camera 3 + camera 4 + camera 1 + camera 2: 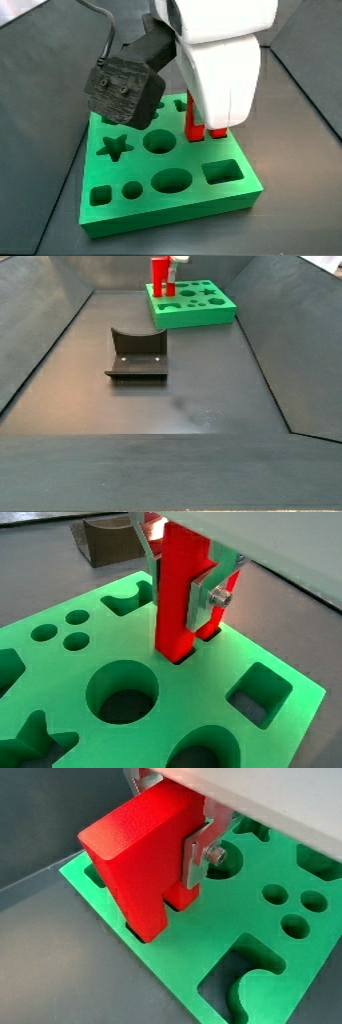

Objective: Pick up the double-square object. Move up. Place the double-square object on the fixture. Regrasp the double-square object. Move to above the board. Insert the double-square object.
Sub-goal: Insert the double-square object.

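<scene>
Here the gripper (187, 587) stands directly over the board (267, 727), its silver fingers (214, 597) clamped on the upper part of the red block (177, 602), which hangs upright between them. The block's lower end sits in a cut-out at the board's edge, as both wrist views show; how deep it goes cannot be told. In a wrist view the block (140, 853) shows two legs, both reaching down into the board, one of them next to a finger (198, 853). In a side view the white gripper (217, 118) body hides most of the block (197, 128), leaving only a red strip visible where it meets the board (174, 205); star, round and square holes lie open around it. In a side view taken from farther off, the board (201, 314) lies at the far end of the dark floor with the block (160, 276) standing up from its left corner, and the fixture (136, 354) stands well apart from it, nearer the camera.
</scene>
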Robot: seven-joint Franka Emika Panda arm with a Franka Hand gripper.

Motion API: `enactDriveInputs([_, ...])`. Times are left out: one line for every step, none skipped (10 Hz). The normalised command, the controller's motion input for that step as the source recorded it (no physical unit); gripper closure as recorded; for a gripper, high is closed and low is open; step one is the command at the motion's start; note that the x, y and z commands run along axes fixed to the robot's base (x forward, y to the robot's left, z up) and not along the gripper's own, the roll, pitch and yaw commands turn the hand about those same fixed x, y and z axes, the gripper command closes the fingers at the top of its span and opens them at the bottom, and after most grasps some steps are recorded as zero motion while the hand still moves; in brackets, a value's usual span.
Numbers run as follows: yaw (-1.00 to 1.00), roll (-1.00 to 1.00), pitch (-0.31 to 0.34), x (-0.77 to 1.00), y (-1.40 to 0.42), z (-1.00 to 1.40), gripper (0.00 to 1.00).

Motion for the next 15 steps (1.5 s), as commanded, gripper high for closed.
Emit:
enactDriveInputs([0.13,0.05,-0.106,0.01,0.00,-0.68,1.00])
enactDriveInputs([0.18,0.06,-0.071,0.13,0.00,-0.75,1.00])
enactDriveInputs([0.20,0.07,-0.060,0.15,0.00,-0.75,1.00])
enactDriveInputs([0.22,0.07,-0.041,0.21,0.00,-0.74,1.00])
enactDriveInputs([0.10,0.03,-0.026,0.34,-0.13,-0.57,1.00])
enactDriveInputs([0.00,0.06,-0.057,0.10,-0.27,-0.45,1.00])
enactDriveInputs([0.00,0.09,-0.064,0.00,-0.23,-0.42,1.00])
enactDriveInputs([0.00,0.08,-0.060,0.00,-0.21,-0.37,1.00])
enactDriveInputs([0.00,0.13,-0.050,0.00,-0.14,-0.56,1.00])
enactDriveInputs([0.02,0.19,-0.016,0.05,-0.07,-0.70,1.00])
enactDriveInputs([0.08,0.24,0.000,0.08,-0.02,-0.75,1.00])
enactDriveInputs([0.11,0.21,0.000,0.07,0.00,-0.66,1.00])
enactDriveInputs([0.04,0.06,0.000,0.06,-0.04,-0.25,1.00])
enactDriveInputs([0.00,0.00,0.004,0.00,0.00,0.00,1.00])
enactDriveInputs([0.00,0.00,0.000,0.00,0.00,0.00,1.00])
